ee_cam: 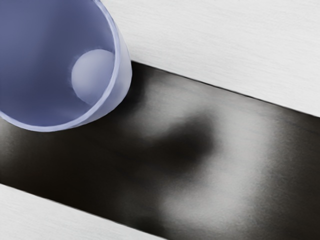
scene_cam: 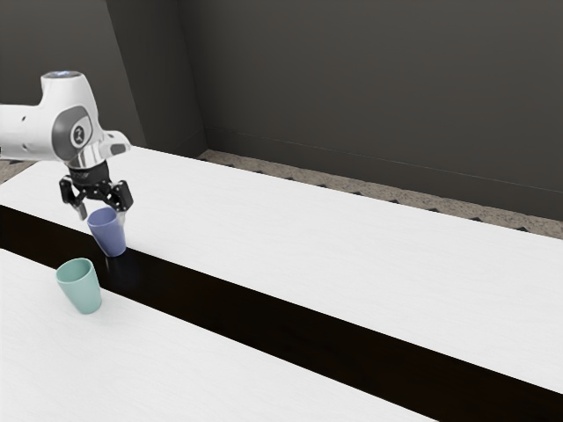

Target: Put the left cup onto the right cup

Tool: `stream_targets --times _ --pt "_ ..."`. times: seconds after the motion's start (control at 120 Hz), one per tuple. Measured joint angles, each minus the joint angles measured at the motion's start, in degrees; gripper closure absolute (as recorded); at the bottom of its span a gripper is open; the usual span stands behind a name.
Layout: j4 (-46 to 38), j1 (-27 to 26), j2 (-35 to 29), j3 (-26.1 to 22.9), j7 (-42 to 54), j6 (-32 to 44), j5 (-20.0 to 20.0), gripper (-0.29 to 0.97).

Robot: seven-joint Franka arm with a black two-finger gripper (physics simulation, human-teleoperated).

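The gripper [scene_cam: 100,211] is over the upright blue cup [scene_cam: 108,234] on the table [scene_cam: 352,237], not holding it; next it seemingly needs centring over the green cup [scene_cam: 79,285].

Periwinkle cup [scene_cam: 108,234]: plain, no print, with a paler round base inside in the wrist view. Mint-teal cup [scene_cam: 80,286]: plain. Bench [scene_cam: 352,237]: white with faint brushed grain, crossed by one wide glossy black band [scene_cam: 290,330]. Arm [scene_cam: 35,127]: white with a grey joint disc and a bluish top cap. End effector [scene_cam: 99,209]: black. Walls [scene_cam: 369,79]: dark grey. Floor strip [scene_cam: 422,200]: speckled grey-brown.
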Motion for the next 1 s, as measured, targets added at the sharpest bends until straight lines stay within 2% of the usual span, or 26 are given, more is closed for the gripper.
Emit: stream_targets --times 0.475,1.0 --pt "3.13 1.52 4.04 0.00 4.09 0.07 -2.86 0.00" --pt "14.58 3.07 14.14 0.12 9.11 -1.02 -5.90 0.00"
